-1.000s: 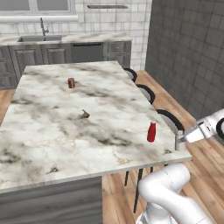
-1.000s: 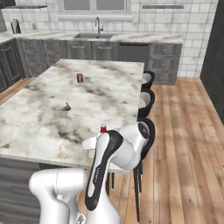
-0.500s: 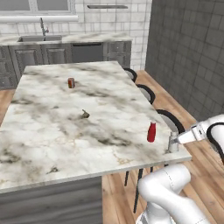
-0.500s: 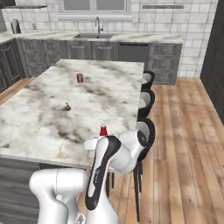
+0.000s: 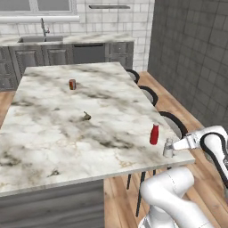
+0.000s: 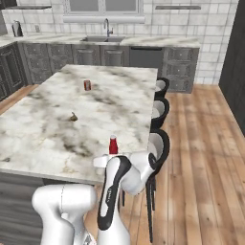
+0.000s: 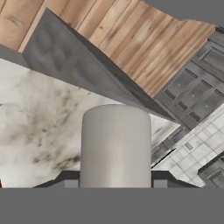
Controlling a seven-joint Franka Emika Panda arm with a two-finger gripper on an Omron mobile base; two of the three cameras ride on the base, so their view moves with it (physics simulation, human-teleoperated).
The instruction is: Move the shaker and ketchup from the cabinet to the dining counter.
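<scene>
The ketchup [image 5: 154,134], a slim red bottle, stands upright on the dining counter [image 5: 67,133] near its right front corner; it is also in the right base view [image 6: 113,144]. Just to its right, my gripper [image 5: 169,147] is shut on the shaker [image 5: 168,148], a small grey cylinder held upright at the counter's edge. In the hand view the shaker [image 7: 116,146] stands between the two fingers [image 7: 65,178], over marble. I cannot tell whether its base touches the top. Grey cabinets are in view along the back wall.
A red-brown can [image 5: 72,84] and a small brown object [image 5: 87,116] sit further back on the island. Round black stools [image 5: 171,124] line its right side, above wooden floor. A sink worktop [image 5: 42,39] runs along the back wall.
My gripper has carried the shaker left and slightly down, from beside the counter's right edge to its corner near the ketchup. The ketchup has stayed put.
</scene>
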